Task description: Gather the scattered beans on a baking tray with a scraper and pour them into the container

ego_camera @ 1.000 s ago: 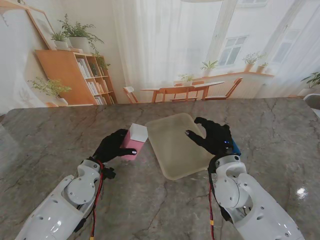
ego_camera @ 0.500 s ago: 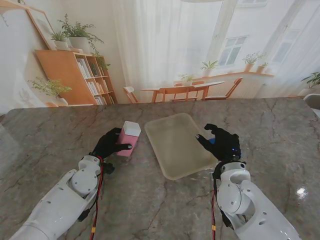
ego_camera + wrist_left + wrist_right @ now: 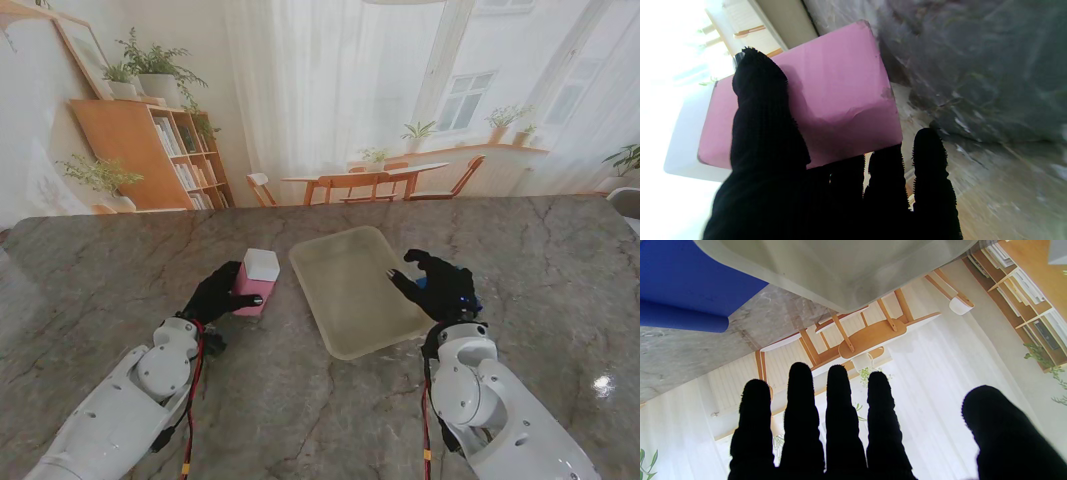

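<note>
The pale baking tray (image 3: 345, 285) lies in the middle of the marble table, and I cannot make out any beans on it. To its left stands a pink container (image 3: 255, 285) with a white top. My left hand (image 3: 213, 296) is shut on it, and in the left wrist view the thumb (image 3: 763, 110) presses on the pink container (image 3: 840, 93). My right hand (image 3: 437, 285) hovers at the tray's right edge with its fingers (image 3: 836, 413) spread and straight, holding nothing. The blue scraper (image 3: 680, 280) lies on the table beside the tray (image 3: 840, 270), mostly hidden under that hand in the stand view.
The marble table (image 3: 320, 400) stretches wide on all sides. A printed backdrop of a room stands behind the table's far edge (image 3: 320, 202).
My left hand has carried the pink container a little to the left, away from the tray. My right hand has drawn back a little at the tray's right edge.
</note>
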You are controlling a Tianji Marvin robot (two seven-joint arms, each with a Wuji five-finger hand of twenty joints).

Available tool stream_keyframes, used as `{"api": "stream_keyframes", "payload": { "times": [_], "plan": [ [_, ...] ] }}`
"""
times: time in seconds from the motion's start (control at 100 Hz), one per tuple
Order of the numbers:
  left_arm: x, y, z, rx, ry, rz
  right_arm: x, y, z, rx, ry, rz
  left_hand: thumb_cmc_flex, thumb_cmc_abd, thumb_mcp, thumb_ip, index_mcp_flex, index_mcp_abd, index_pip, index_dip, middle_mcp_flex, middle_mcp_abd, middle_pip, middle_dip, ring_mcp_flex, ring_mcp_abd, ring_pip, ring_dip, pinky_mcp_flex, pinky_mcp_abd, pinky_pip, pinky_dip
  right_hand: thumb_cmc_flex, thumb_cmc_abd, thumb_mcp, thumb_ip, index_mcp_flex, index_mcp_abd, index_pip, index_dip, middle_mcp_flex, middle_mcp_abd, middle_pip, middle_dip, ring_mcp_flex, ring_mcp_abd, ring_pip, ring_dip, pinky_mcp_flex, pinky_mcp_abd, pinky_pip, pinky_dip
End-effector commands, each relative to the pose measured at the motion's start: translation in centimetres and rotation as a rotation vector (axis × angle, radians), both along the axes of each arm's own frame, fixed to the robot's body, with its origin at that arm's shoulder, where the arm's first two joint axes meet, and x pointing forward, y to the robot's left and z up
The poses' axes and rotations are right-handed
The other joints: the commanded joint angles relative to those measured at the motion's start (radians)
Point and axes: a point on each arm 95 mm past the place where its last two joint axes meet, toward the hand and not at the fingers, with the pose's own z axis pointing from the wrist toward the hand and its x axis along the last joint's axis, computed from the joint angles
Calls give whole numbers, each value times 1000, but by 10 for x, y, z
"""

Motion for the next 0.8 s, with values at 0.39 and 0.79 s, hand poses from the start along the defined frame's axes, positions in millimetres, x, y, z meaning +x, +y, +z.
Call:
{"api": "stream_keyframes", "payload": {
  "times": [0.39,0.79],
  "plan": [
    [-32,20,-27,104,134,-19,2,4,-3,15,24,19,19,273,174,119,72,131,-440,-203,-185,118,-85,-304,-233,82,-85,-85,-151,110,-140,-32,-19,-3,14,11,15,-22,8,-2,14,-20,9,16,13,-22,0,16,-4,-3,-1,25],
    [-46,29,-22,156,196,-79,4,4,-5,15,34,26,-163,233,184,132,-163,382,-754,-566,-451,270,-215,-484,-498,166,-201,-196,-293,167,-437,-122,-17,0,7,10,16,-23,8,-5,16,-18,6,16,15,-21,1,18,-7,-3,-6,26]
  ]
}}
